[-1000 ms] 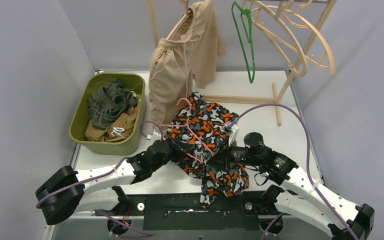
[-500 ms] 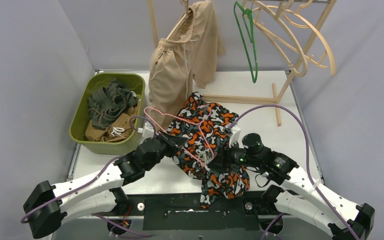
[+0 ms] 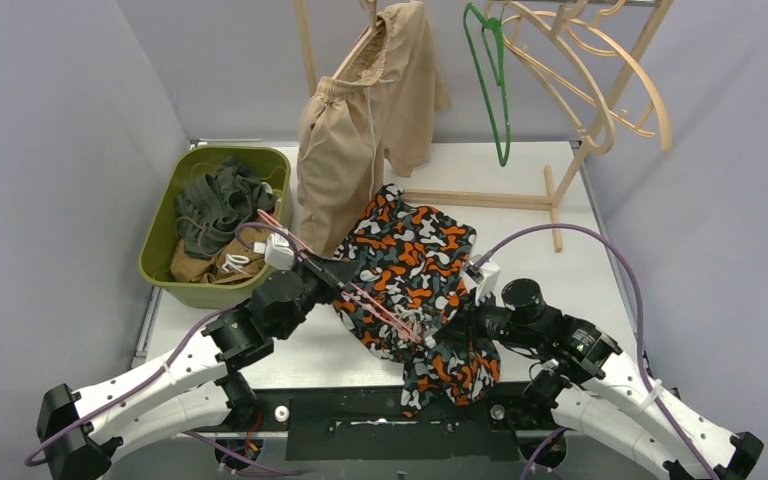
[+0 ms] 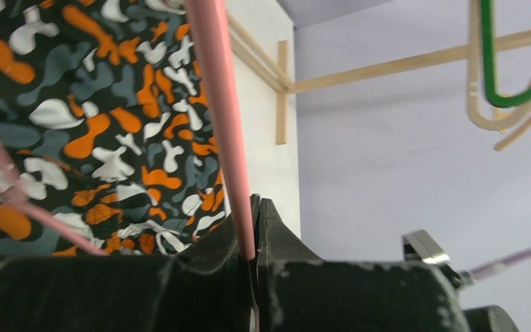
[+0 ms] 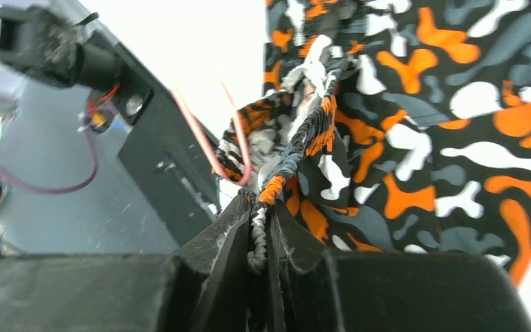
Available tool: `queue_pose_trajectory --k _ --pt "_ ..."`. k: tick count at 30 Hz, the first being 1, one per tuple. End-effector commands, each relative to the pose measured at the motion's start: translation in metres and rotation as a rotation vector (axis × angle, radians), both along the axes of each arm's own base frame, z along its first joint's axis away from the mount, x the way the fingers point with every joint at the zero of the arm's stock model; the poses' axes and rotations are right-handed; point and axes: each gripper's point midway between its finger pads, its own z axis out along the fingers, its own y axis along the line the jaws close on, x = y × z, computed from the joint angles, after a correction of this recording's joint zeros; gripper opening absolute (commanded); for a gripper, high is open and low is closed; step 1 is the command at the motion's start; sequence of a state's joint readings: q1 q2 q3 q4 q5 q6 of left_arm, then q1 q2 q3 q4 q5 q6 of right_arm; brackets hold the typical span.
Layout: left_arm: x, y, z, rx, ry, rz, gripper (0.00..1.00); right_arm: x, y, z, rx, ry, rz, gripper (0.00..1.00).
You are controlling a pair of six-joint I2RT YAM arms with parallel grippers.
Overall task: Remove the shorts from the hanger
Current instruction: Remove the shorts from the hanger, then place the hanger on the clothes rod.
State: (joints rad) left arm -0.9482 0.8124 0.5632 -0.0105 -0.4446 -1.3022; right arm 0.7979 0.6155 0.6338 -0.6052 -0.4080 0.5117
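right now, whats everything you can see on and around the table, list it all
camouflage shorts: one, orange-black-grey-white, middle of table
pink hanger: one, pink, running into the camouflage shorts
beige shorts: one, beige, hanging on the rack at the back
dark olive shorts: one, dark olive, in the bin
brown shorts: one, brown, in the bin, near side
bin: one, green, left of table
green hanger: one, green, on the rack
wooden hangers: several, pale wood, bare, on the rack
wooden rack: one, pale wood, back of table
table: one, white
left gripper: black, shut on the pink hanger
right gripper: black, shut on the camouflage shorts' waistband
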Motion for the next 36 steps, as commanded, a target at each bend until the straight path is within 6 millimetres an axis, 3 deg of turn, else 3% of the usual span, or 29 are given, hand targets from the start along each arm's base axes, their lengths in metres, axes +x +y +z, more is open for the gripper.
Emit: queue_pose_trajectory --k 1,4,9,10,12,16,19,23,27,31,36 --pt "0.001 -0.004 0.082 -0.041 -0.176 -0.034 0.0 0.047 -0.025 -0.003 -0.102 -0.083 -0.29 0.0" --pt "-0.003 -0.005 0.115 -0.041 -0.252 -0.068 0.0 0.07 -0.041 -0.027 -0.238 -0.058 -0.448 0.0" --pt "-0.008 0.002 0.148 -0.021 -0.315 -0.078 0.0 0.083 -0.027 -0.052 -0.337 0.012 -0.442 0.02" --pt "-0.009 0.005 0.151 -0.015 -0.318 -0.075 0.0 0.085 -0.025 -0.054 -0.346 0.023 -0.438 0.05" --pt "-0.012 0.01 0.153 -0.013 -0.321 -0.07 0.0 0.087 -0.02 -0.054 -0.359 0.038 -0.432 0.23" --pt "-0.015 0.018 0.149 -0.02 -0.316 -0.06 0.0 0.091 -0.013 -0.032 -0.306 0.007 -0.436 0.43" --pt "-0.016 0.02 0.144 -0.024 -0.307 -0.054 0.0 0.089 -0.005 -0.001 -0.18 -0.038 -0.418 0.53" --pt "-0.016 0.02 0.138 -0.023 -0.298 -0.055 0.0 0.068 0.015 0.043 0.055 -0.096 -0.289 0.71" --pt "-0.016 0.02 0.136 -0.023 -0.295 -0.053 0.0 0.049 0.017 0.073 0.211 -0.149 -0.215 0.79" --pt "-0.015 0.018 0.134 -0.032 -0.29 -0.054 0.0 0.018 0.032 0.093 0.356 -0.157 -0.033 0.93" --pt "-0.014 0.012 0.132 -0.04 -0.284 -0.068 0.0 0.004 0.05 0.09 0.38 -0.115 0.092 0.91"
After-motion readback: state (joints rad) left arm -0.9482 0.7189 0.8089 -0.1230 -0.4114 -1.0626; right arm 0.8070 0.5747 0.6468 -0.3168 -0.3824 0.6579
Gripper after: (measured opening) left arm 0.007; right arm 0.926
